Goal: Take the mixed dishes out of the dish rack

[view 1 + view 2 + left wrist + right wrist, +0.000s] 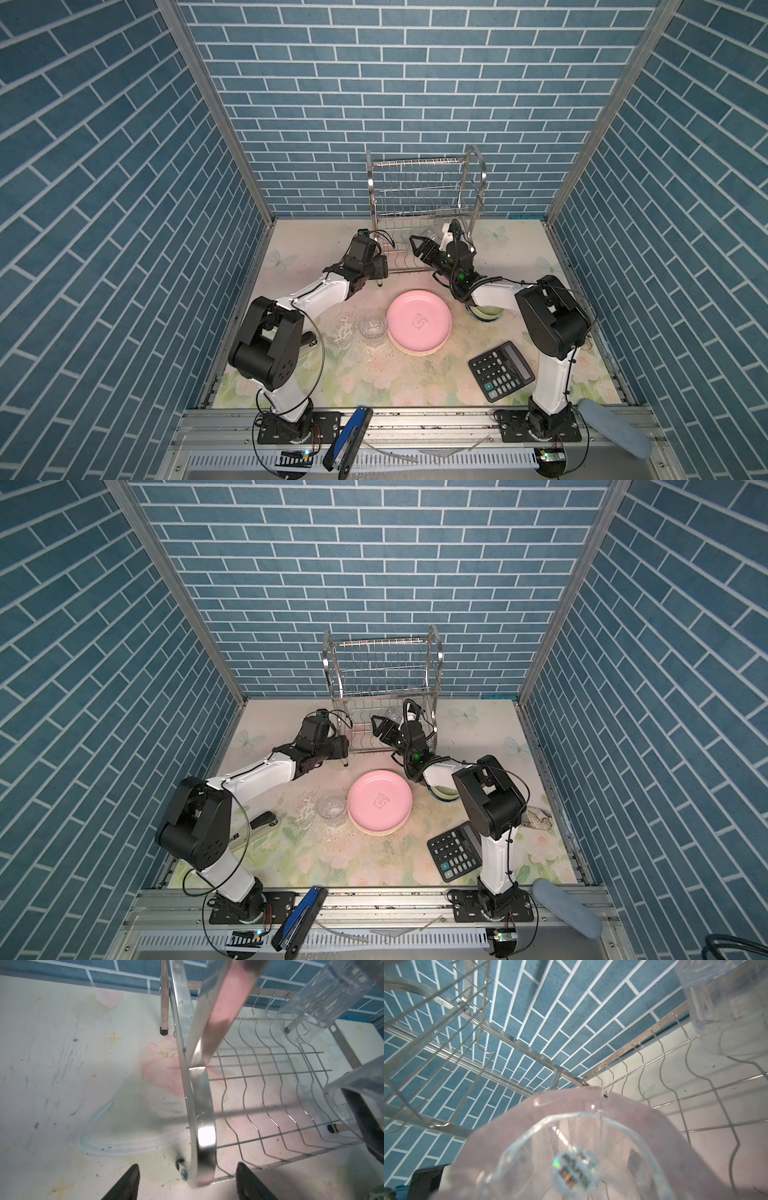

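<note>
Glass (575,1159), clear and tilted, sits clamped between the right gripper's (417,246) wide-set jaws at the dish rack's (204,1126) lower tier, while the left gripper's (187,1165) jaws stand open astride its arched side frame, and a pink plate (419,320) lies on the table (316,374).

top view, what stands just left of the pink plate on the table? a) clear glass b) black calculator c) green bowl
a: the clear glass stands upright beside the left edge of the pink plate, while the calculator lies off to its front right.
</note>
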Motion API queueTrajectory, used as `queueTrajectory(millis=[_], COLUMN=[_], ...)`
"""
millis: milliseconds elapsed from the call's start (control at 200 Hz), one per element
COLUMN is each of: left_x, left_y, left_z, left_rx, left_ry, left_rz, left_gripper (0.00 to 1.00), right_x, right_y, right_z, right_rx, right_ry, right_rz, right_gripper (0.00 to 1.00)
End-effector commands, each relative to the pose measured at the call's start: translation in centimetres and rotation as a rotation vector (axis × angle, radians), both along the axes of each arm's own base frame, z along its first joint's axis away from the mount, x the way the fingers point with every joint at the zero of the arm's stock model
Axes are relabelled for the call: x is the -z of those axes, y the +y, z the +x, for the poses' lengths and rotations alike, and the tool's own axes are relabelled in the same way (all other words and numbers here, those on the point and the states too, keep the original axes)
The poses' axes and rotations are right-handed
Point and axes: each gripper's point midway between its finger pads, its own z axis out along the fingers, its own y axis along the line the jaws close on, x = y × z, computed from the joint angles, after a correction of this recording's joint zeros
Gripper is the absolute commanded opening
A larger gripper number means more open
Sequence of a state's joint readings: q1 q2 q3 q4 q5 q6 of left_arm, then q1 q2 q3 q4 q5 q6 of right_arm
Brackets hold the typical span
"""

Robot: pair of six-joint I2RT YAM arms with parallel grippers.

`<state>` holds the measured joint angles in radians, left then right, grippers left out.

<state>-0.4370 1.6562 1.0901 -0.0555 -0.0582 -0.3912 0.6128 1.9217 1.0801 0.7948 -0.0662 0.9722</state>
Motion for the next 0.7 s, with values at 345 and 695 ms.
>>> queueTrajectory(millis=[345, 695], left_x=[-6.8, -12.5], left_y=[-0.3, -8.2], left_z=[-7.7, -14.5], left_rx=[0.111, 0.441], left_ry=[-0.206, -0.439], left_rz=[-0.154, -0.436], left_gripper=[0.78, 0.96], right_x=[-7.3, -10.4], right_y=[-0.9, -1.6], right_z=[-5.2, -8.3], right_rx=[-0.072, -0.109], right_ry=[-0.014, -0.012], right_rz=[0.294, 0.395], right_gripper=[0.37, 0.36])
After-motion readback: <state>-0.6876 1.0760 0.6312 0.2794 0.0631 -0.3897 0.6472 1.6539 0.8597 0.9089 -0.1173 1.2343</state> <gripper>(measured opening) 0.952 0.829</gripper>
